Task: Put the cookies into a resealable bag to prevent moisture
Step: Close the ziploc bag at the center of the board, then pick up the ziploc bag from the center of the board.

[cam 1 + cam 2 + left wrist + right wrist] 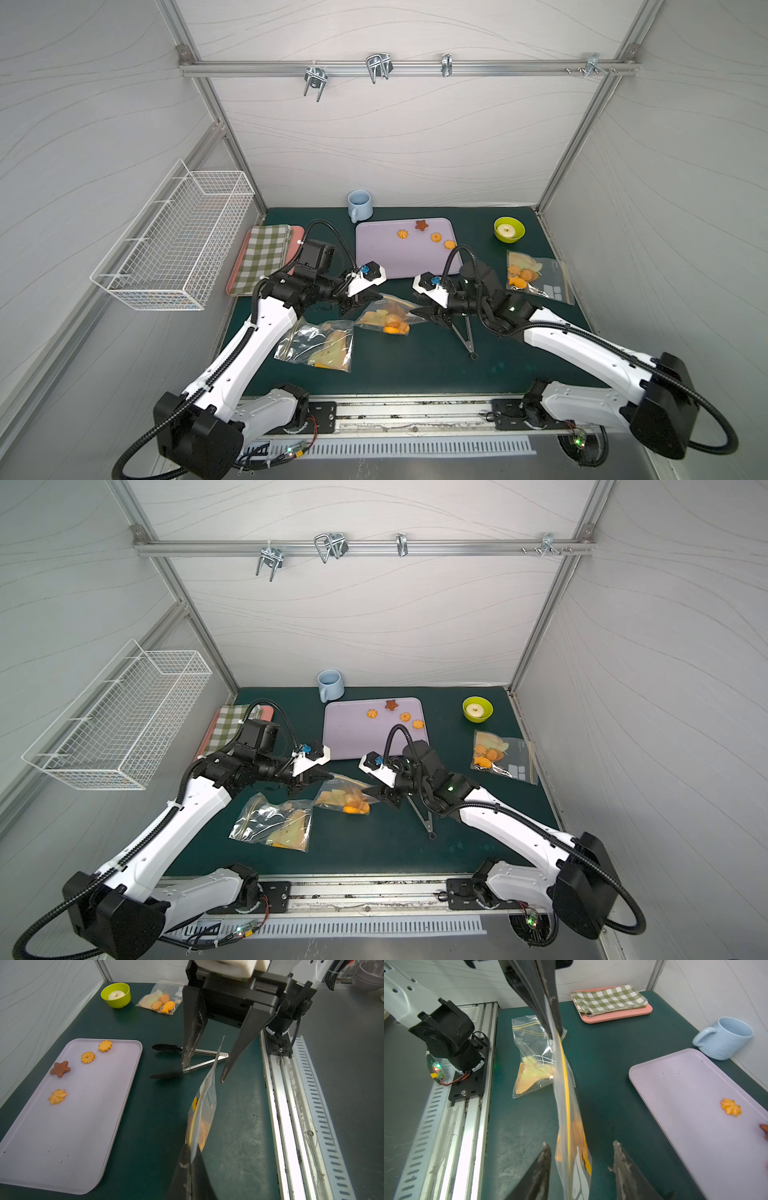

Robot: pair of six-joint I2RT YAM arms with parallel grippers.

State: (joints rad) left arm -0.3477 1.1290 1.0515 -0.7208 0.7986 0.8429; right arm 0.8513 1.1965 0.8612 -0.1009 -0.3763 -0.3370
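With left tool [192, 1150] clamped on the bag [204, 1105] and right tool [581, 1145] open astride its seal [565, 1076], pinch squarely along it, minding cookies [392, 322] inside and four on the tray [83, 1136].

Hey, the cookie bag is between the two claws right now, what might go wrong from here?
Only the left claw pinches the bag; the right claw straddles it open, so the bag may slip or swing. Closing low, the right claw might crush the bagged cookies. Four cookies lie unbagged on the tray.
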